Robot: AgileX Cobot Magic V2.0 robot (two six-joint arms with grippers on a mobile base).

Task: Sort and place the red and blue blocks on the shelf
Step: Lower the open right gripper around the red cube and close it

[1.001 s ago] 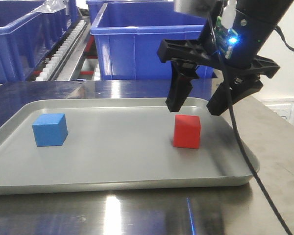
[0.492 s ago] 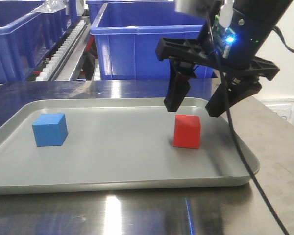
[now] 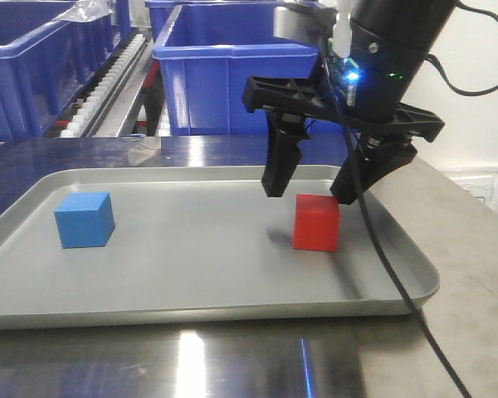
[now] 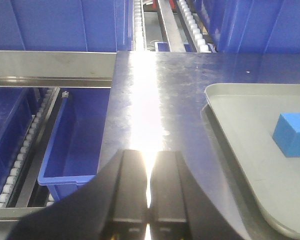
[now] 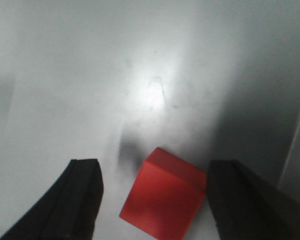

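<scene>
The red block rests on the right half of the grey tray, and the blue block on its left half. My right gripper hangs open just above the red block, one finger on either side. In the right wrist view the red block lies turned at an angle between the fingers of the right gripper, closer to the right finger and not held. My left gripper is shut on nothing, over the steel table left of the tray. The blue block shows at the far right of the left wrist view.
Big blue crates stand behind the tray on the shelf, beside its roller tracks. The left wrist view shows the shelf's front rail and a lower blue crate beyond the table's left edge. A black cable hangs over the tray's right rim.
My right gripper has shifted left and dropped slightly, so its fingers now straddle the red block. Both blocks stay where they were.
</scene>
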